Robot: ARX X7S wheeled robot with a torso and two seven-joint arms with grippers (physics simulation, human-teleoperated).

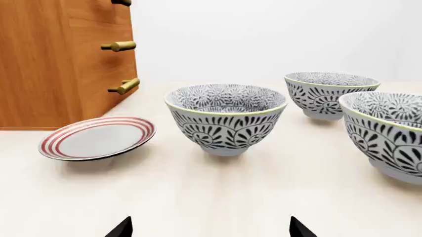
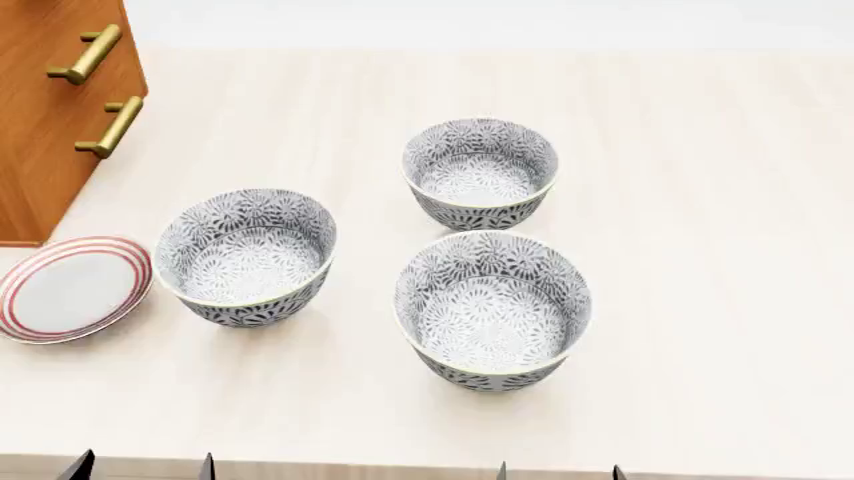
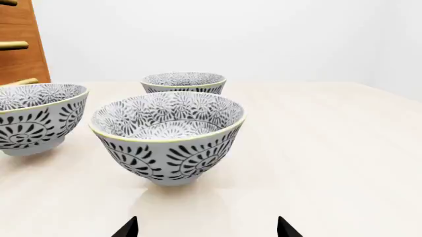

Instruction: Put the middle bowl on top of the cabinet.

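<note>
Orange-brown wood marks the cabinet [image 2: 47,170], which stands on the pale table [image 2: 721,200] with its brass handles facing the bowls. Three patterned bowls sit upright on the table, none touching another. The nearest bowl [image 2: 244,255] is just off the cabinet's front corner. The middle bowl [image 2: 481,175] sits further from the cabinet and deeper on the table. The outer bowl [image 2: 491,308] lies farthest from the cabinet, close to the robot's edge. A red-striped plate [image 2: 67,288] rests beside the cabinet's base, next to the nearest bowl. The left gripper [image 1: 211,231] and the right gripper [image 3: 206,229] both have their jaws spread and hold nothing, well short of the bowls.
</note>
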